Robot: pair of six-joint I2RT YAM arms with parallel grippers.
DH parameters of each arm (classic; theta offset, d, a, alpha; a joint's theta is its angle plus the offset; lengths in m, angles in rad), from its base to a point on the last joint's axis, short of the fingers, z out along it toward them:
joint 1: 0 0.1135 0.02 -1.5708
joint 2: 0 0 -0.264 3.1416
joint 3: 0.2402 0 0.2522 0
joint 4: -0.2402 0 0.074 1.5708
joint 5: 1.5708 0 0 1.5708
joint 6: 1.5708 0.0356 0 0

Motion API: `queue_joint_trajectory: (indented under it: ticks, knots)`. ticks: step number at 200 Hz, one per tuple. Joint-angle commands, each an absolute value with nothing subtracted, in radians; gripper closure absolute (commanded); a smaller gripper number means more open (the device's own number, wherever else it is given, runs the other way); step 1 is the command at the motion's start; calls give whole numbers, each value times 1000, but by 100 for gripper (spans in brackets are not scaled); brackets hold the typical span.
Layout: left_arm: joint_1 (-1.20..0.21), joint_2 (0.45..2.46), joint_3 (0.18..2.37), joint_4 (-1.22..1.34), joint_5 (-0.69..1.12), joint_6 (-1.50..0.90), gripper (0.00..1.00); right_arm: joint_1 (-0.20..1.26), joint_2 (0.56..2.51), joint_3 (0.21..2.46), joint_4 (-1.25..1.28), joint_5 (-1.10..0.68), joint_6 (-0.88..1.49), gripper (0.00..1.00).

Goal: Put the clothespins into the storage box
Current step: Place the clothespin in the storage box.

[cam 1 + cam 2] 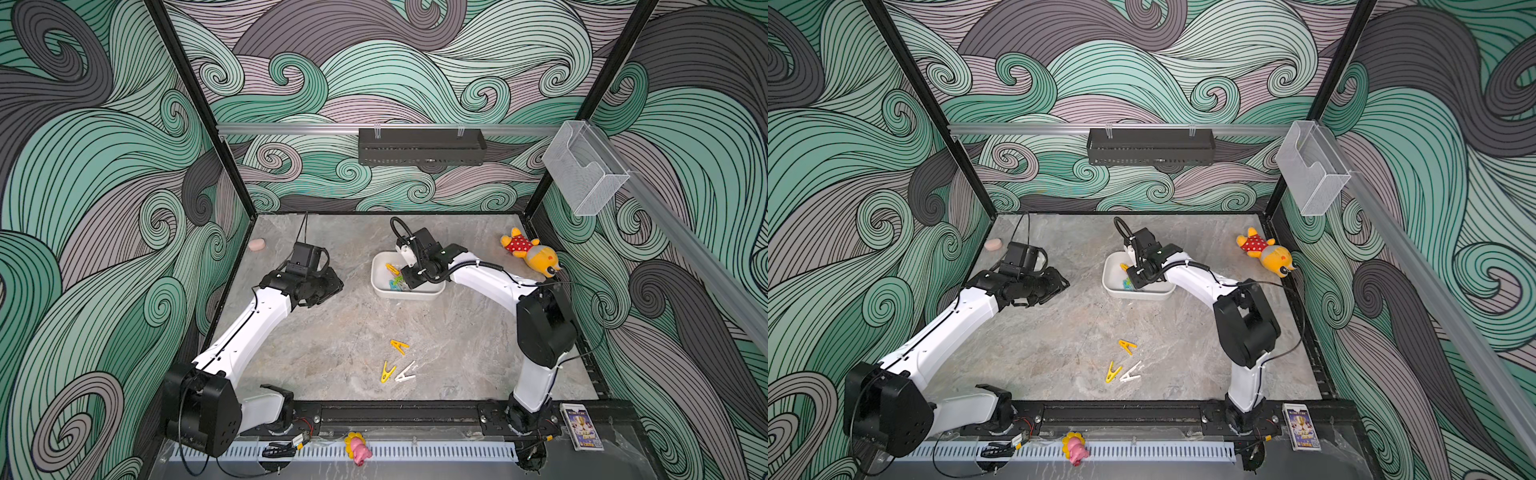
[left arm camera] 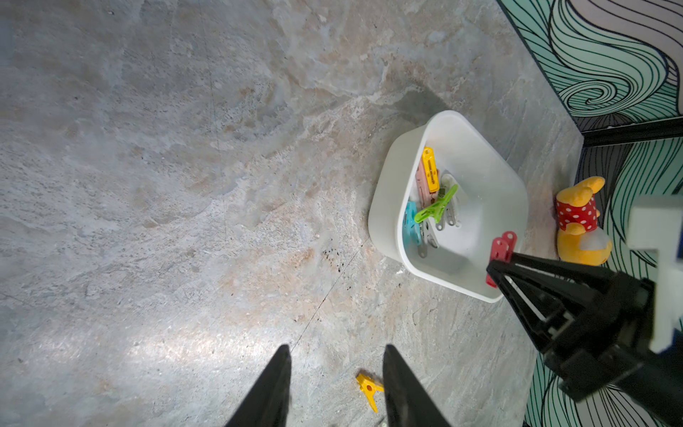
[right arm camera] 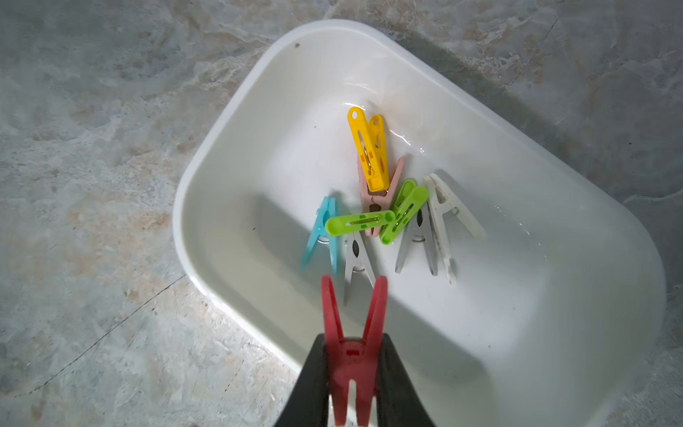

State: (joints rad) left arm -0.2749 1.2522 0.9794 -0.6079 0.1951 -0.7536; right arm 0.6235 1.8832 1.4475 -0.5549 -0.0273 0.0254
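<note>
The white storage box (image 1: 380, 286) stands mid-table with several clothespins inside: yellow (image 3: 369, 151), pink, green (image 3: 360, 223), teal (image 3: 323, 236), grey and white. My right gripper (image 3: 353, 337) hangs over the box's near rim, shut on a red clothespin (image 3: 329, 307) whose legs point into the box. The left wrist view also shows this red clothespin (image 2: 500, 247). My left gripper (image 2: 336, 349) hovers left of the box, open and holding nothing. Two yellow clothespins (image 1: 399, 345) (image 1: 387, 372) and a white one (image 1: 406, 372) lie on the table toward the front.
A yellow plush toy (image 1: 530, 251) lies at the back right and a small pink lump (image 1: 257, 244) at the back left. A black perforated tray (image 1: 422, 146) and a clear holder (image 1: 584, 166) hang on the walls. A card box (image 1: 581, 427) and pink toy (image 1: 358, 448) sit in front.
</note>
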Motion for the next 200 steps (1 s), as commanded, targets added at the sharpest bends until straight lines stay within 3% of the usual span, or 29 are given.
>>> queue_joint_trajectory:
  ticks: [1,119,200]
  knots:
    - [-267,1242,982,-612,201,-762,56,613,1918,1492,-541,-45,15,79]
    - [-268,1274,972,-580,264,-787,56,588,1967,1554,-599,-9,-7,68]
    - [-287,1365,959,-539,433,-785,57,611,1712,1401,-541,-43,52,63]
